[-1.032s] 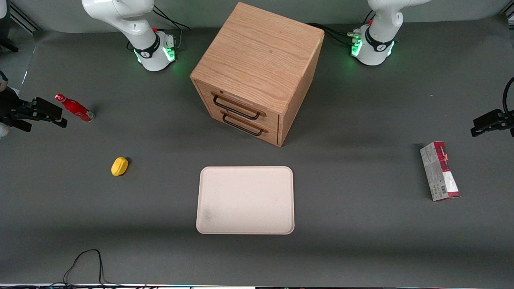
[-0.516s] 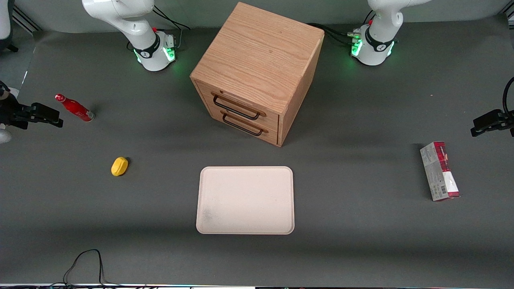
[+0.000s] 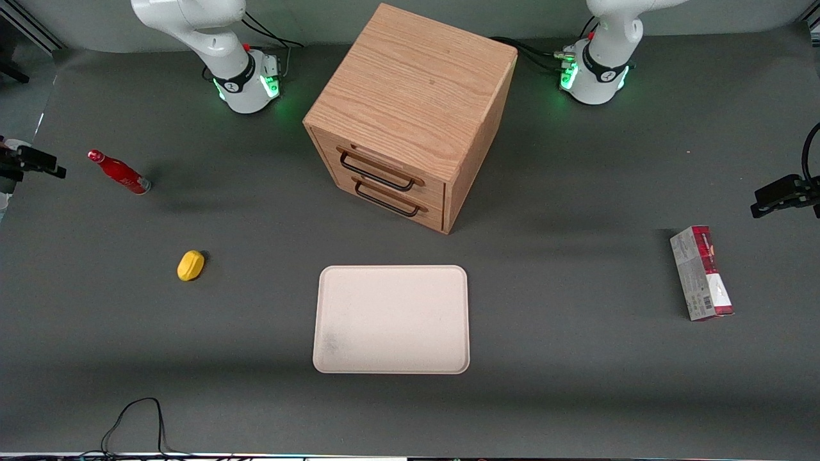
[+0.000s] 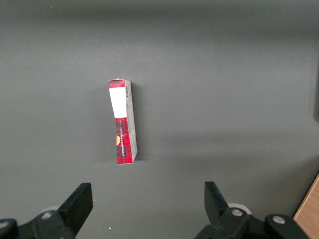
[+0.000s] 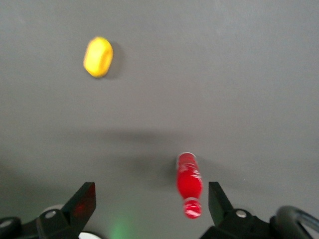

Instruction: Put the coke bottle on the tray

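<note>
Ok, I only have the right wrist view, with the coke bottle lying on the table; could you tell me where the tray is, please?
Observer: The tray lies mid-table, in front of the wooden cabinet's drawers, nearer the front camera than the coke bottle.
Operator: Thank you. And where is the tool?
Observer: The tool is at the working arm's end of the table, beside the bottle's cap end, not touching it.
</note>
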Motion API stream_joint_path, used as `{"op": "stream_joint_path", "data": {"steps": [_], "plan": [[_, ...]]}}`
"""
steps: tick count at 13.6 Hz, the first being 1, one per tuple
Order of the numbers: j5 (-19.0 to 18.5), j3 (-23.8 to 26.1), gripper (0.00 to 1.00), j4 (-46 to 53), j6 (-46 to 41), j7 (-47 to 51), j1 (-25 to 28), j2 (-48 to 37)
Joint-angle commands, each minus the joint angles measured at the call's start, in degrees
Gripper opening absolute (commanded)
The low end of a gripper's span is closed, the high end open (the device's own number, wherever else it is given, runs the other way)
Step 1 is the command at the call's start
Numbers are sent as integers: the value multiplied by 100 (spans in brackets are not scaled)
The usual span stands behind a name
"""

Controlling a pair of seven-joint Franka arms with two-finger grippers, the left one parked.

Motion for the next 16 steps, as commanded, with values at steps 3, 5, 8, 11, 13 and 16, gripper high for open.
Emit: {"op": "stream_joint_path", "data": {"steps": [3,5,8,11,13,16], "plan": [[-67,-828,100,-1807,1577,-958,77,-669],[-75,-1206,100,-2247,2104,-1257,77,-696],[-523,-1584,100,-2793,3080,-1276,59,-617],[-532,-1621,100,-2925,3153,-1285,59,-608],[-532,-1630,100,-2952,3153,-1285,59,-599],[-532,-1630,89,-2970,3153,-1285,51,-564]]}}
